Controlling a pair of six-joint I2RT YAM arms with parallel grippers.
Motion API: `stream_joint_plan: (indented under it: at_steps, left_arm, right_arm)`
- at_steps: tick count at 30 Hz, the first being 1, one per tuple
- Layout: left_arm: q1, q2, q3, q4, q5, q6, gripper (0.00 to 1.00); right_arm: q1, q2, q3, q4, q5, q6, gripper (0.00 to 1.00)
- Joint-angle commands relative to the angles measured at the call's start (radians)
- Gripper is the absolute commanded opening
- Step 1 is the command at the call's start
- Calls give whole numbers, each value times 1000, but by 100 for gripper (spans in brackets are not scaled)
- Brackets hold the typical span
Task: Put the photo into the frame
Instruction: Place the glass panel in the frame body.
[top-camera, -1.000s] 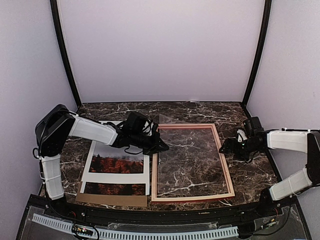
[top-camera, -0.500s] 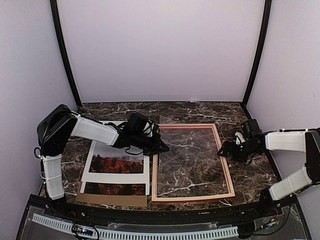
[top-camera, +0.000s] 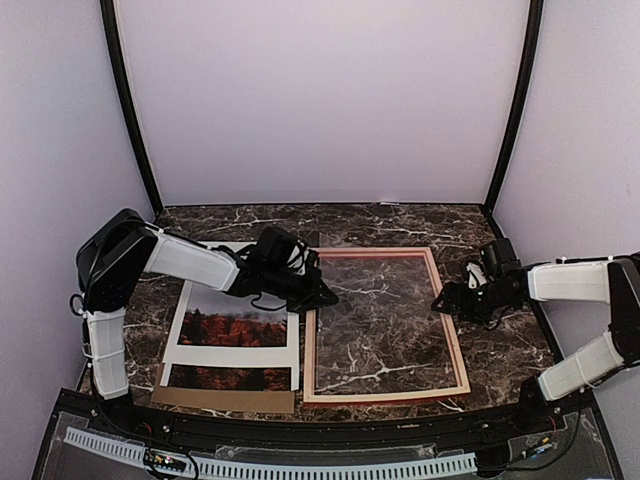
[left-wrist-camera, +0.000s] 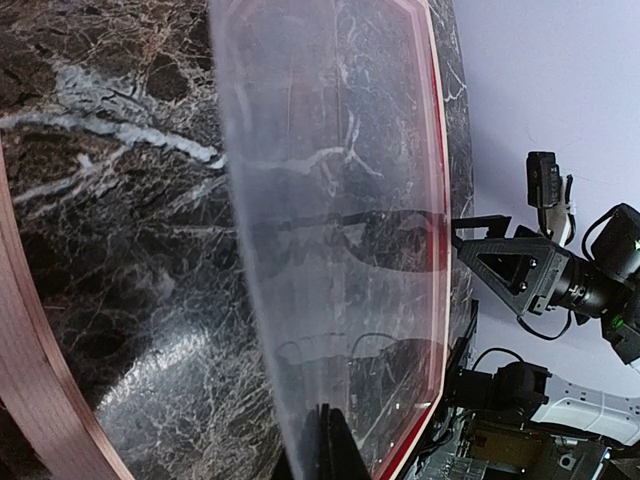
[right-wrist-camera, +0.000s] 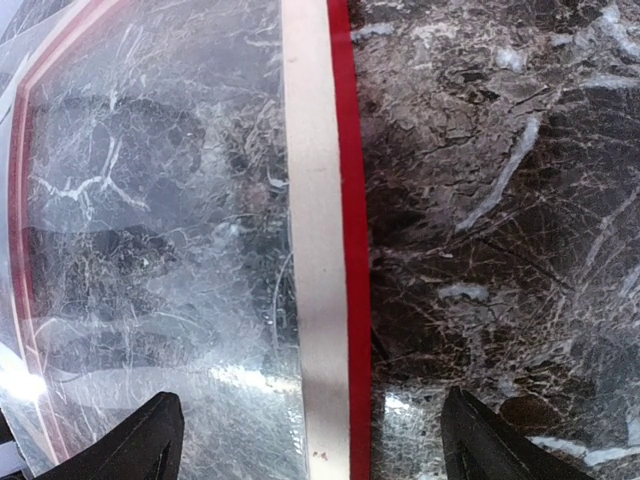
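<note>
- Overhead, the photo lies flat on the marble table, left of the frame. It shows through the cut-out of a white mat laid over it, with a brown backing board underneath.
- The left wrist view makes out the clear pane — tilted above the frame's opening, its near edge pinched in the closed left gripper.
- Only the right wrist view shows the right gripper spread wide, a finger on either side of the frame's right rail — gripping nothing.
- From above, the left arm crosses over the mat's top edge and hides it.
</note>
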Motion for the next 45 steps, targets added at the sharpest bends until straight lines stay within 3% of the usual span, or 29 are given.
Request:
stream_joint_plan:
  at_steps: [1,45]
  left_arm:
    - [-5,-1,33,-27,11,36,0]
    - [-18,-15,20,-30,2,-7,0]
  right_arm:
    - [10,15,-9,8,-10,0,90]
    - [25,-20,39,-49,77,-7,94]
